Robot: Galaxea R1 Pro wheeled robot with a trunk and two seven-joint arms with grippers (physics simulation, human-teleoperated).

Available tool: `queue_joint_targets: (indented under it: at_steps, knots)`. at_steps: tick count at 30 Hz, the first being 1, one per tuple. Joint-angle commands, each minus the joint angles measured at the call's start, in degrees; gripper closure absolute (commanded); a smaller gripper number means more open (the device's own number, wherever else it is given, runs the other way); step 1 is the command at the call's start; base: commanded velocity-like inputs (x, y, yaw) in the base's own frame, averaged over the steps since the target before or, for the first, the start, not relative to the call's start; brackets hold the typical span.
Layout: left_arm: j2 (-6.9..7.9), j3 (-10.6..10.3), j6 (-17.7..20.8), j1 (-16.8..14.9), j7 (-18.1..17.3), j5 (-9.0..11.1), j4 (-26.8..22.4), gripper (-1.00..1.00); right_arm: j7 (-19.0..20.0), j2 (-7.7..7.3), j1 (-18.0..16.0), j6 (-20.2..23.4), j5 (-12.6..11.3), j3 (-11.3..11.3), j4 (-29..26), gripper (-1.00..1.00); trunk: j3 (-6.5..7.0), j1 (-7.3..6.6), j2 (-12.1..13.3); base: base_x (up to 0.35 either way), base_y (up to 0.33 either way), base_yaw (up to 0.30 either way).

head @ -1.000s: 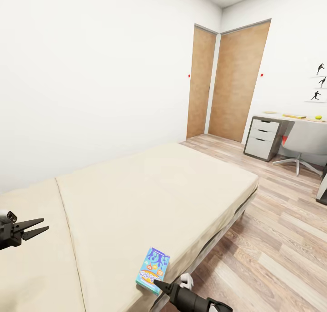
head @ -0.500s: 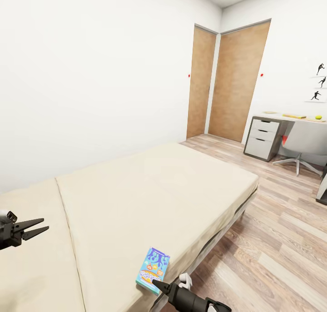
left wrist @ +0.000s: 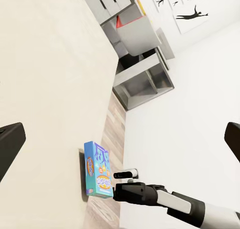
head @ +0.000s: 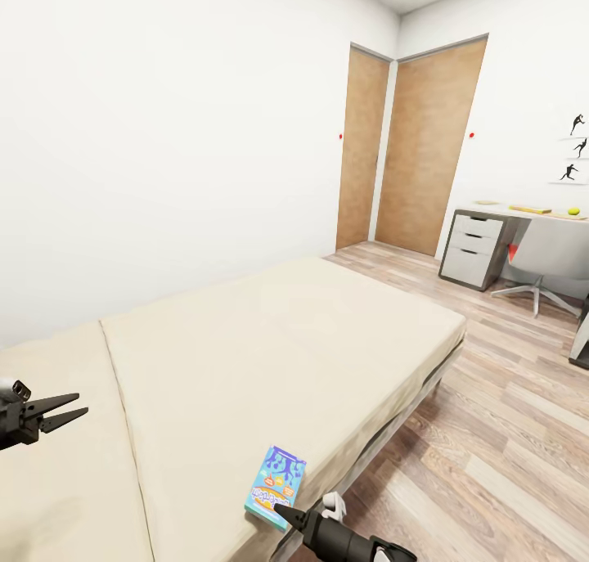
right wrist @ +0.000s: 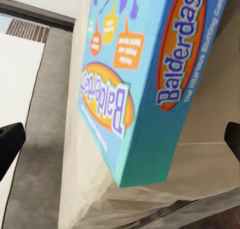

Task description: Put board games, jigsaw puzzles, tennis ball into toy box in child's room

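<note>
We saw the small blue printed board game box (head: 276, 486) lying flat at the near edge of the plain beige bed (head: 270, 349). Our right gripper (head: 284, 514) sat just beside the box's near end, jaws spread wide with nothing gripped between them. Our left gripper (head: 72, 407) hovered open over the mattress, well apart, holding nothing.

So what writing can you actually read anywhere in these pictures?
"Balderdash" on the top face of the blue board game lying on the bed.
"Balderdash" again on the box's side.
Smaller print in its orange bubbles: too blurred.
Beside the side logo: "The Hilarious Bluffing Game".
Wall pictures: silhouettes, no text.
</note>
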Motion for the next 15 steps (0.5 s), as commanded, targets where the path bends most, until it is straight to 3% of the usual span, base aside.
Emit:
queue_joint_targets:
  at_steps: [1, 15]
  knots:
    - [0.06, -0.3, 0.6, -0.1, -0.2, 0.3, 0.0, -1.0, -0.1, -0.03, 0.0, 0.5, -0.6, 0.2, 0.0, -1.0, -0.06, -0.01, 0.0, 0.0, 0.0, 0.0]
    - [0.06, -0.3, 0.6, -0.1, -0.2, 0.3, 0.0, -1.0, -2.7, -0.02, 0.0, 0.7, -0.7, 0.2, 0.0, -1.0, -0.24, 0.21, -0.4, 0.0, 0.0, 0.0]
